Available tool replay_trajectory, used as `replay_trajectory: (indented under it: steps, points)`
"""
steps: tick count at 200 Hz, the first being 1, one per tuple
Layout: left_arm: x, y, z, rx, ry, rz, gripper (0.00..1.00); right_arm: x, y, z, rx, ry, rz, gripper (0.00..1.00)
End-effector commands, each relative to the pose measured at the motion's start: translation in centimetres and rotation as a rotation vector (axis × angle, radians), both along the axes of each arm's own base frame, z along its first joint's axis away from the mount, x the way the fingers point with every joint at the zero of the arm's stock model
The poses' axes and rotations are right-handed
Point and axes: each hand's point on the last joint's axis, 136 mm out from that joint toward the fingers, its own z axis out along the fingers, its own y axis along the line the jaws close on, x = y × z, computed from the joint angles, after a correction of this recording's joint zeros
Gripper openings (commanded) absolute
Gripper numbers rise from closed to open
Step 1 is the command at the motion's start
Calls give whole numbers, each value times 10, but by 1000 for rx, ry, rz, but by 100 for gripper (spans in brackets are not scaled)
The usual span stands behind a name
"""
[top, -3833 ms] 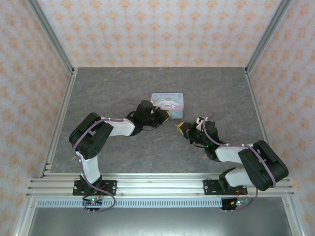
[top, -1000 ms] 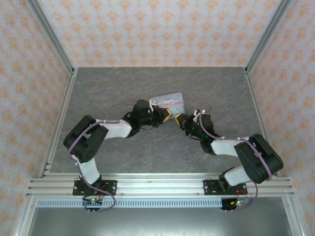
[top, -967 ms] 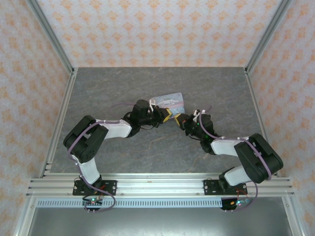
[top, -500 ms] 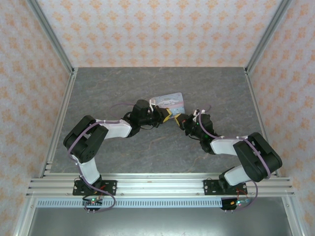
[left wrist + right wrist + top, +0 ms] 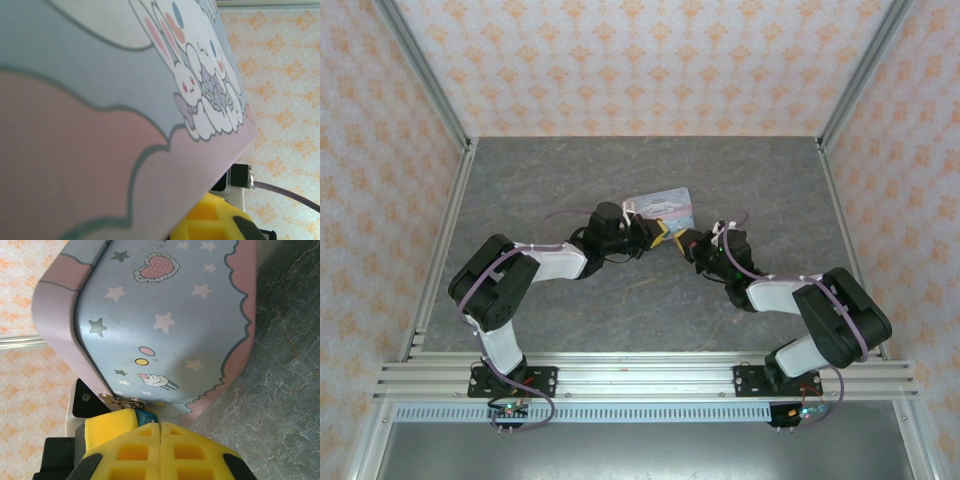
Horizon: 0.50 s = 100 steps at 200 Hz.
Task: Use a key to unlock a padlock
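Note:
The pastel cartoon tin (image 5: pixel 665 203) is propped up at a tilt in the middle of the table. My left gripper (image 5: pixel 663 232) is at its near edge, shut on the padlock (image 5: pixel 146 416), a tiny teal block hanging from the tin's metal clasp (image 5: pixel 120 401). One yellow finger (image 5: pixel 107 427) of that gripper covers most of the lock. My right gripper (image 5: pixel 161 427) is shut on the key (image 5: pixel 159 421), of which just a thin edge shows between the pads, its tip right at the padlock. In the left wrist view the tin's lid (image 5: pixel 100 125) sits close over one yellow finger (image 5: pixel 215 225).
The grey stone tabletop (image 5: pixel 570 180) lies open around the tin, bounded by aluminium posts and patterned walls. Both arms meet at the centre, tip to tip (image 5: pixel 688 243). The right wrist's camera (image 5: pixel 242 176) sits just beyond the tin's edge.
Earlier the tin lay flat and my right gripper was lower, apart from it. The tin is now tipped up and the right gripper has closed in on the left one, creeping slightly over the last second.

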Motion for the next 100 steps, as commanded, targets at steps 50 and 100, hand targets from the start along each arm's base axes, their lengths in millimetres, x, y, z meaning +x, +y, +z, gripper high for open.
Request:
replay_trajectory:
  steps: [50, 100]
  points:
    - [2, -3, 33, -68, -65, -8, 0, 10, 8, 16, 38, -36, 14, 0]
    - [3, -4, 36, -74, -64, -5, 0, 7, 7, 11, 35, -24, 13, 0]
